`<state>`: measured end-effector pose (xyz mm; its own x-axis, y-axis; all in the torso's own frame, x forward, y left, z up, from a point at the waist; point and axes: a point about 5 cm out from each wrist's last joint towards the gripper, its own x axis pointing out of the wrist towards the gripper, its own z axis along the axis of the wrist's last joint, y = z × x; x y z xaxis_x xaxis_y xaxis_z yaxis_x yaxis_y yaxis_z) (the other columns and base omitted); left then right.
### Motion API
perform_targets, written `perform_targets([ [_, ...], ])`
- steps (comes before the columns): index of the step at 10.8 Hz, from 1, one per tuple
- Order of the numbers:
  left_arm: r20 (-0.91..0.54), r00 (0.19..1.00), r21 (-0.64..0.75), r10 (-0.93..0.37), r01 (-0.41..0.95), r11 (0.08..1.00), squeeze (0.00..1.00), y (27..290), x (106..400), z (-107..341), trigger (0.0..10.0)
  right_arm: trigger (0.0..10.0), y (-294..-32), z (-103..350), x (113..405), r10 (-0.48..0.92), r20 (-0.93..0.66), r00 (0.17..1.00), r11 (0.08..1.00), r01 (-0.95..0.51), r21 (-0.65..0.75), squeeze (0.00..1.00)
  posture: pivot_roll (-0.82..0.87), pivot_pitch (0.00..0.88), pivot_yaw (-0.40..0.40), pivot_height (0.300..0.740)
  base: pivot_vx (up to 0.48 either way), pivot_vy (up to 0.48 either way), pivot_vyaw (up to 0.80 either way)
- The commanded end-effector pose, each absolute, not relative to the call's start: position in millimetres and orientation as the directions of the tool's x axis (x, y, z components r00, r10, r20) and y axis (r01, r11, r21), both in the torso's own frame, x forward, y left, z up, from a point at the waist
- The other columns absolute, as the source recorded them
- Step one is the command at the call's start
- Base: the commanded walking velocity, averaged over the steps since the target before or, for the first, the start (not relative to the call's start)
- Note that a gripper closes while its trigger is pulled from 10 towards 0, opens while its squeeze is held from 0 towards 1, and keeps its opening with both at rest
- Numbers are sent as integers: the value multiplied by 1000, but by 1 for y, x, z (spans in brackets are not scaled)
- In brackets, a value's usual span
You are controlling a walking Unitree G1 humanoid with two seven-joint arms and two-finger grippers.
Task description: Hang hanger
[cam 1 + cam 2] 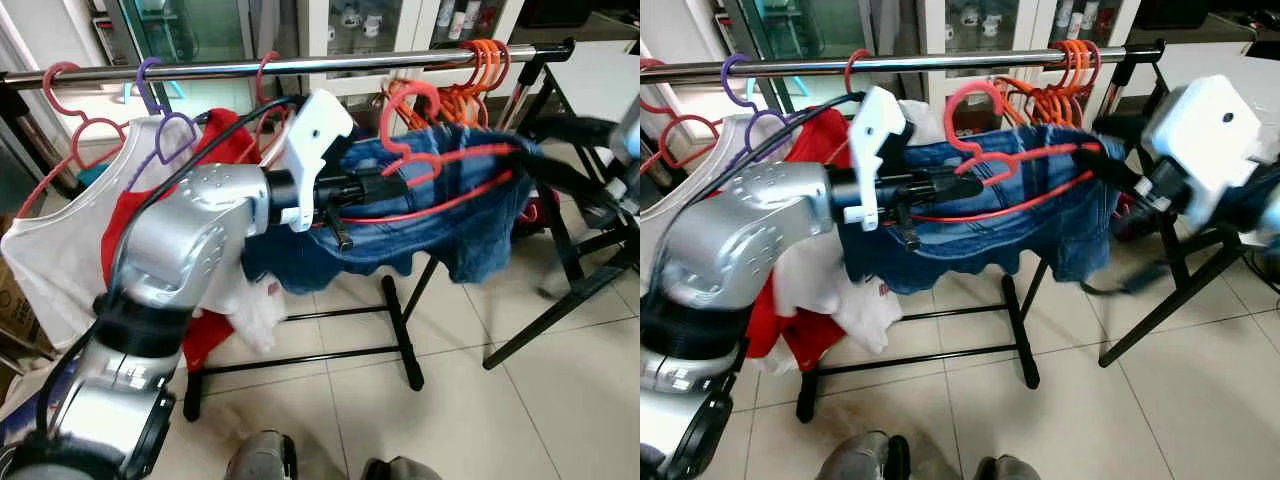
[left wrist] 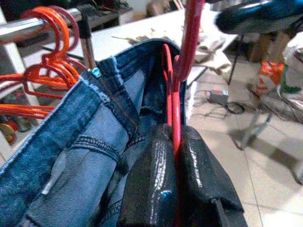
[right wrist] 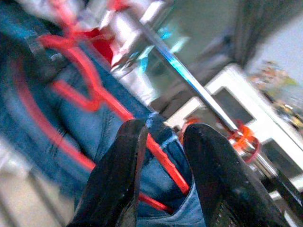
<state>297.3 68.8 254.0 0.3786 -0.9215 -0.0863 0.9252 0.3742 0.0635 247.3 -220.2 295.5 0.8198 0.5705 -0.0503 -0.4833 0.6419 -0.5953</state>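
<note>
— Red hanger [image 1: 420, 150], denim shorts [image 1: 420, 235] draped over it: where is it?

— Below the chrome rail [image 1: 300, 66], hook not yet over it. The left tool [image 2: 174, 156] is pinched on its wire at one end; the right tool [image 3: 163, 156] has its fingers spread around the other end.

— Risk?

— Probably the shorts' weight tilts the hanger, so the hook misses the rail or snags the orange hangers [image 1: 480, 62].

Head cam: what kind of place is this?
Likely a home laundry or utility corner: a clothes rail hung with garments, spare orange hangers, a tiled floor, and glass-fronted cabinets behind.
</note>
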Motion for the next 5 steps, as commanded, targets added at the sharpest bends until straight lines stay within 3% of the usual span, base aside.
perform_targets([
  [1,-54,384,79,-922,922,380,0,71,291,262,0,10000,-221,293,248,492,-7,871,710,-406,-575,0,22,34,28,740,0,0,0],
  [3,-48,448,61,-893,893,445,0,76,283,259,0,10000,-204,263,253,383,48,922,817,-314,-484,0,19,43,36,740,0,0,0],
  [4,-49,461,47,-886,887,459,0,77,280,257,0,10000,-199,256,254,356,61,933,849,-295,-438,176,21,47,35,740,0,0,0],
  [5,-62,494,55,-867,869,492,0,79,277,254,0,10000,-195,251,257,282,105,954,911,-232,-342,1000,32,53,29,740,0,0,0],
])
